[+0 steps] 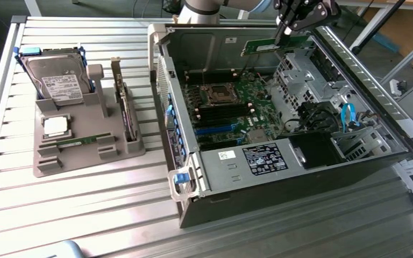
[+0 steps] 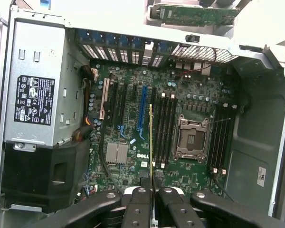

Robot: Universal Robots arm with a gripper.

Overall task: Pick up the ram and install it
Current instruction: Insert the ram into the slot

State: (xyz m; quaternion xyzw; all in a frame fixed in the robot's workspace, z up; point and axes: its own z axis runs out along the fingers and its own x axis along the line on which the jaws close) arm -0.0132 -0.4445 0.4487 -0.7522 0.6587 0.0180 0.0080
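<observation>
We see the gripper (image 1: 287, 33) up over the far end of the open case (image 1: 192, 183), its fingers pressed together on the ram (image 1: 268, 48). The ram is pinched by its upper edge and hangs below the fingers as a long green stick, roughly level. It is held in the air, clear of the motherboard (image 1: 228, 107) that lies inside the case beneath it.

In the wrist view we look down past the gripper (image 2: 153, 192). The ram (image 2: 151, 142) shows edge-on there, a thin line running out from between the two fingers (image 2: 141, 202) across the board. That line falls between the blue slot (image 2: 142, 109) and the black memory slots (image 2: 165, 128), which lie just beside the socket (image 2: 192, 137). We cannot tell from here how high above the slots it hangs.

On the table (image 1: 84, 215), at the exterior view's left and well apart from the gripper, we see a grey holder (image 1: 49, 166) carrying a hard drive (image 1: 59, 75) and a square silver chip (image 1: 56, 126).
</observation>
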